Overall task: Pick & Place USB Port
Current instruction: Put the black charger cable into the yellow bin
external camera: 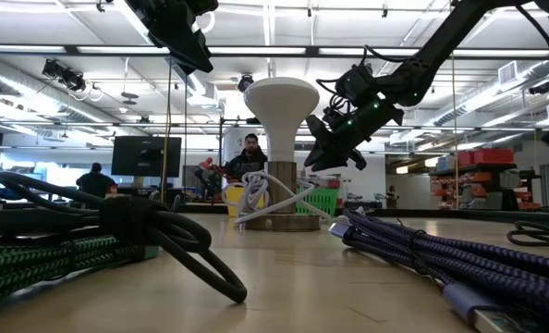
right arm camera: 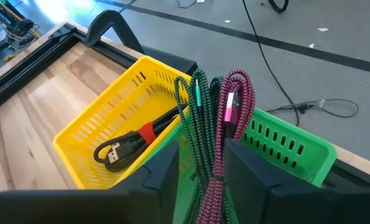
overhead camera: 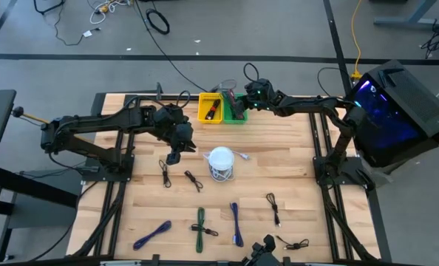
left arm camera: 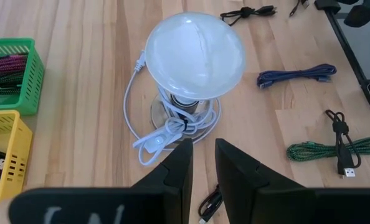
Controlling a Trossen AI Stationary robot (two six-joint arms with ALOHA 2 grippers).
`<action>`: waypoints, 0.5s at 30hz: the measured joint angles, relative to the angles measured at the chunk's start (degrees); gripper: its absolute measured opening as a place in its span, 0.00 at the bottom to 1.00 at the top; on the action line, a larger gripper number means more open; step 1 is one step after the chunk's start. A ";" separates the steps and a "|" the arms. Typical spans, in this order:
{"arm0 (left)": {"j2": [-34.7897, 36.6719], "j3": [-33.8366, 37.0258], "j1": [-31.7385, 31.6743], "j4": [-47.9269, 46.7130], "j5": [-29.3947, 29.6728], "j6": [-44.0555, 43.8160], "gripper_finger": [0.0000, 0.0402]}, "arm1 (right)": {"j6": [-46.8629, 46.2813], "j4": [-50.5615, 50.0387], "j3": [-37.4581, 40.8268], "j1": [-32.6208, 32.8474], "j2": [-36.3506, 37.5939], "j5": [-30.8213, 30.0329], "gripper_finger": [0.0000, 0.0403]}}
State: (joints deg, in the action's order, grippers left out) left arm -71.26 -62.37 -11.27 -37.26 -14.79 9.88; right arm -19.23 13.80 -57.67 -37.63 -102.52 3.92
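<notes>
My right gripper hangs over the green basket at the table's far edge, opening around a bundle of braided cables, one green and one magenta. Beside it, a black cable with a red band lies in the yellow basket. My left gripper hovers above the table, left of the white lamp, with its fingers a little open and nothing between them. A black cable lies on the wood just below it. My right gripper has the green and magenta cable bundle between its two fingers, which lie along it. The looped ends and plugs stick out past the fingertips, above the green basket. Whether the bundle's lower part rests in the basket, I cannot tell.
The white lamp stands mid-table with its white cord coiled at the base. Coiled cables lie loose on the near half: black, green, blue. People show in the room behind.
</notes>
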 joint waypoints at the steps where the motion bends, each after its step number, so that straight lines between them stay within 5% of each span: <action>1: 0.02 0.02 -0.01 0.00 0.00 -0.12 0.18 | 0.00 -0.02 0.00 0.00 0.00 0.00 0.32; 15: 0.02 0.01 0.00 -0.17 0.09 -0.21 0.18 | 0.38 2.60 0.00 0.30 0.04 3.36 0.34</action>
State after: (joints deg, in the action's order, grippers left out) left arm -71.24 -62.35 -11.27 -37.43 -14.69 9.67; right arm -18.85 16.40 -57.67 -37.32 -102.48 7.28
